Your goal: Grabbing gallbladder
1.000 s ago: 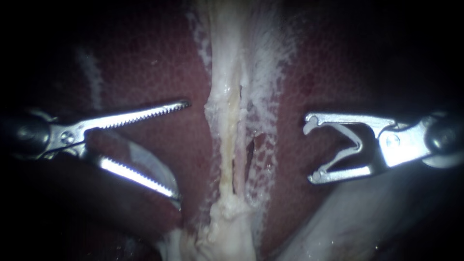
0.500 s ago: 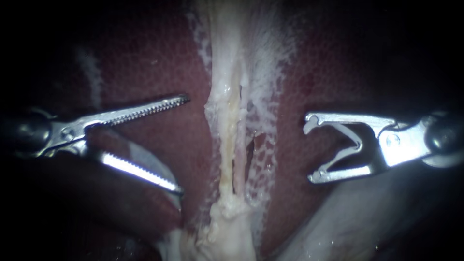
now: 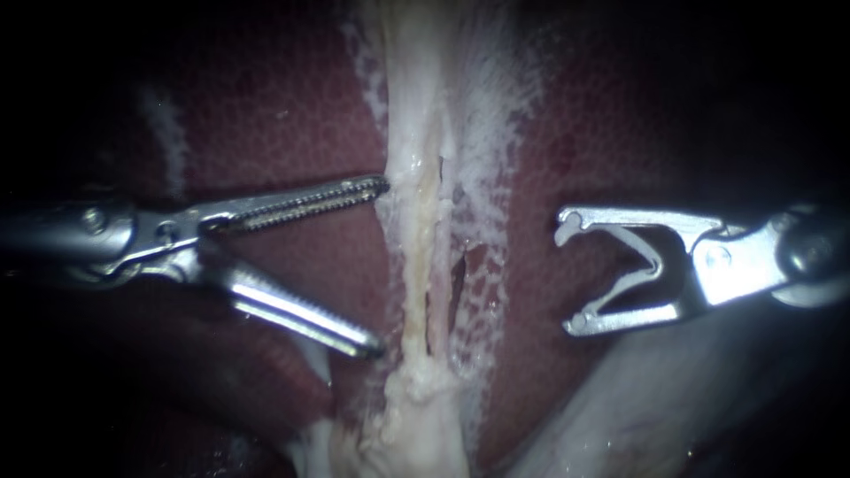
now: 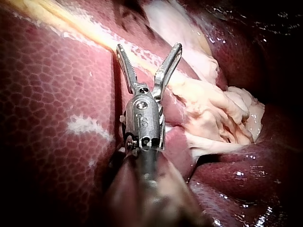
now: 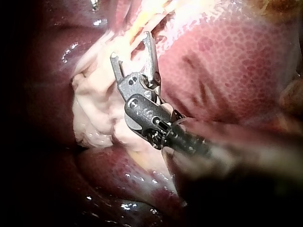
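A: Field status, largest item first?

B: Liver: dark red, fills both sides of the frame. Gallbladder: I judge it to be the pale band running top to bottom through the centre, ending in a lumpy mass at bottom centre. I cannot tell exactly where it begins or ends.

A: Left instrument?

B: Left instrument: enters from centre left. Jaws are released and spread wide, facing the band. The upper tip touches the band's left edge. The lower tip lies just beside the band, over liver. Nothing is gripped.

A: Right instrument?

B: Right instrument: enters from centre right, well apart from the band. Its jaws stand wide yet grasp an open clip, one leg seated against each jaw.

A: Failure modes from here?

B: Three, as I read it.
1. Closing now takes only the band's edge. So thin a bite could slip off or tear the pale film.
2. The lower jaw sits over liver. Closing at this depth could pinch or score its surface.
3. If the right instrument drifts inward, the clip's hooked tip could snag tissue.

The cause of the first two would be too little advance, or poor aim, ahead of closure.
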Motion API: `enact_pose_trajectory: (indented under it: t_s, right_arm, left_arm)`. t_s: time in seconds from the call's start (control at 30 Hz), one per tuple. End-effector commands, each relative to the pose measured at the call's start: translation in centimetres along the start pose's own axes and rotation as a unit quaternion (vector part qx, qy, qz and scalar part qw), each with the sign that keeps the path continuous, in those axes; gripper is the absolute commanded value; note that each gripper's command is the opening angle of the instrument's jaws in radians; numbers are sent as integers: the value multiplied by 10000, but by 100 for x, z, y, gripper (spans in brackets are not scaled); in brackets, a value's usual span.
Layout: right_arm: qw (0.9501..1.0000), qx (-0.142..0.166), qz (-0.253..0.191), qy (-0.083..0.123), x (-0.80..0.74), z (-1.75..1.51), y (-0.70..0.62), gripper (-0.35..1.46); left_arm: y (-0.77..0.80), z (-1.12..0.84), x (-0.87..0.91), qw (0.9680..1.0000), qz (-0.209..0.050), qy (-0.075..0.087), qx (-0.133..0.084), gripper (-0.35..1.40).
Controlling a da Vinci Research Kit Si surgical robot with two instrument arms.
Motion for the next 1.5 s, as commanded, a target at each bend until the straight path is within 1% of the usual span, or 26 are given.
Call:
enact_pose_trajectory:
  t_s: [0.03, 0.07, 0.17, 0.27, 0.33, 0.47, 0.53, 0.6, 0.67, 0.83, 1.0, 1.17, 1.33, 1.5]
  right_arm:
    - [10000, 3, -2, 2, 1, 0, 0, 60]
    - [10000, 3, -2, 3, 1, 0, 0, 60]
    - [10000, 3, -2, 3, 1, 0, 0, 60]
    - [10000, 3, -2, 2, 1, 0, 0, 60]
    - [10000, 3, -2, 2, 1, 0, 0, 60]
    - [10000, 3, -2, 2, 1, 0, 0, 60]
    - [10000, 3, -2, 2, 1, 0, 0, 60]
    - [10000, 3, -2, 2, 1, 0, 0, 60]
    - [10000, 3, -2, 2, 1, 0, 0, 60]
    - [10000, 3, -2, 2, 1, 0, 0, 60]
    - [10000, 3, -3, 2, 0, 0, 0, 60]
    - [10000, 3, -3, 2, 1, 0, -1, 60]
    - [10000, 2, -3, 2, 0, 0, 0, 60]
    - [10000, 2, -2, 2, 0, 0, 0, 60]
  left_arm:
    - [3, 0, 2, 10000, -2, 19, -33, 93]
    - [6, 0, 4, 10000, -3, 35, -36, 93]
    - [12, 0, 7, 9999, -10, 60, -147, 93]
    - [13, -2, 7, 9998, -21, 65, -196, 93]
    - [14, -3, 6, 9996, -29, 73, -279, 91]
    - [19, -11, -3, 9985, -94, 98, -526, 91]
    - [21, -14, -6, 9981, -131, 106, -594, 91]
    - [21, -13, -5, 9976, -155, 114, -664, 89]
    - [19, -11, -2, 9976, -161, 115, -665, 89]
    - [16, -3, 4, 9980, -209, 115, -578, 86]
    - [14, -1, 5, 9978, -323, 118, -558, 83]
    - [11, 3, 4, 9979, -406, 133, -478, 76]
    - [1, 8, 5, 9974, -565, 161, -418, 68]
    - [-2, 11, 6, 9962, -734, 209, -428, 61]
